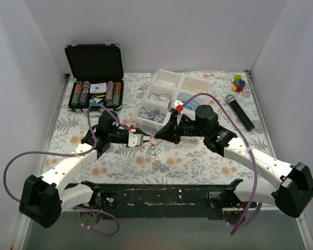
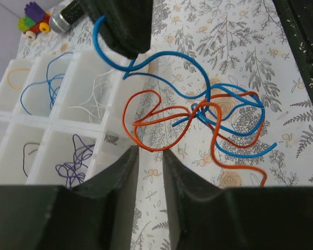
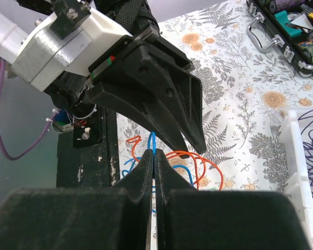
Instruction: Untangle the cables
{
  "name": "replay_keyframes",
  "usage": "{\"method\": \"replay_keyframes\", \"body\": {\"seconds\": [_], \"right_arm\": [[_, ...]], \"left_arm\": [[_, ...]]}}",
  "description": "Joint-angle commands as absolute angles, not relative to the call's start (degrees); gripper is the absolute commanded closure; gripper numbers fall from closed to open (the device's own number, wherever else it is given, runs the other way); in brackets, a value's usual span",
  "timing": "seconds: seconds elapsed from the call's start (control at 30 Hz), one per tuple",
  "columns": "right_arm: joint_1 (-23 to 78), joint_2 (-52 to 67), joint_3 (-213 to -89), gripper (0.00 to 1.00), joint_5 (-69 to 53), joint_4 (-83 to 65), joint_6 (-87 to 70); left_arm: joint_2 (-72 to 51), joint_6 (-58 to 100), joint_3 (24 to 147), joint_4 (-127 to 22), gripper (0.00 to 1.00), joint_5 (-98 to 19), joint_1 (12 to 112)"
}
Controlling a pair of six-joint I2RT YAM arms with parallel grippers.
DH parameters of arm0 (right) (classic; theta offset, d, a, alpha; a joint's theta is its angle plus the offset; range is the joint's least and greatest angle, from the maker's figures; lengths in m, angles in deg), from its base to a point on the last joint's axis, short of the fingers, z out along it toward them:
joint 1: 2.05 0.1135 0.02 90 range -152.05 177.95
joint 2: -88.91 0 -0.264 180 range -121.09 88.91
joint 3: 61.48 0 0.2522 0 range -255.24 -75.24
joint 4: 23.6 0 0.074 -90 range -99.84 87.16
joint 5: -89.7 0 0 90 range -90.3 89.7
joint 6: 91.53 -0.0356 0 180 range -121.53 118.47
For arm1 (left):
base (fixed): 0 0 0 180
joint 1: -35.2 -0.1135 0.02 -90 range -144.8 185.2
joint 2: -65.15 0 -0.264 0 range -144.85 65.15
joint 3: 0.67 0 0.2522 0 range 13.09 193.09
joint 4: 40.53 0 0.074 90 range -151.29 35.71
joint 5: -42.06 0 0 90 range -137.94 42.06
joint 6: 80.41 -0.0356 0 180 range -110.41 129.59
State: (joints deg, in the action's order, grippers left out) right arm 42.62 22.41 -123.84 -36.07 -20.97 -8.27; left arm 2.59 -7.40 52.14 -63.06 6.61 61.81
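Observation:
A small tangle of blue and orange cables (image 1: 153, 144) hangs in the air above the floral cloth at the table's middle. In the left wrist view the blue cable (image 2: 235, 101) and the orange cable (image 2: 146, 122) loop through each other. My left gripper (image 2: 150, 152) is open, its tips just short of the orange loop, nothing between the jaws. My right gripper (image 3: 153, 152) is shut on the blue cable (image 3: 152, 139), a loop of it sticking out past the tips. The two grippers face each other over the tangle (image 1: 152, 138).
A white compartment tray (image 1: 169, 99) with sorted cables stands just behind the tangle. A black case of poker chips (image 1: 95, 78) stands at the back left. A microphone (image 1: 239, 111) and a coloured toy (image 1: 239, 83) lie at the back right.

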Motion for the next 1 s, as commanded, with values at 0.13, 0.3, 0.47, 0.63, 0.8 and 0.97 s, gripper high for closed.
{"method": "replay_keyframes", "body": {"seconds": [0.13,0.3,0.47,0.63,0.8,0.97], "right_arm": [[42.87,22.72,-126.66,0.99,-38.8,-24.69,-9.7],[42.78,23.34,-127.01,0.99,-35.47,-23.91,-8.39],[40.41,26.05,-127.1,0.99,-30.46,-20.56,-5.75],[34.97,29.49,-126.83,0.99,-29.04,-20.47,-5.83],[31.97,30.98,-128.94,0.99,-29.57,-19.5,-5.83],[31.26,30.81,-129.65,0.99,-33.26,-21.26,-8.12]], "left_arm": [[3.8,-9.39,54.31,-65.79,0.8,7.61,65.6],[5.91,-7.56,53.87,-66.85,1.0,5.94,67.71],[7.67,-5.0,51.42,-66.77,1.0,-1.25,67.63],[12.5,-4.47,44.65,-62.73,1.0,-6.71,67.63],[14.27,-5.26,42.36,-64.13,1.0,-7.51,67.63],[14.79,-1.59,42.36,-60.81,1.0,-8.21,67.54]]}}
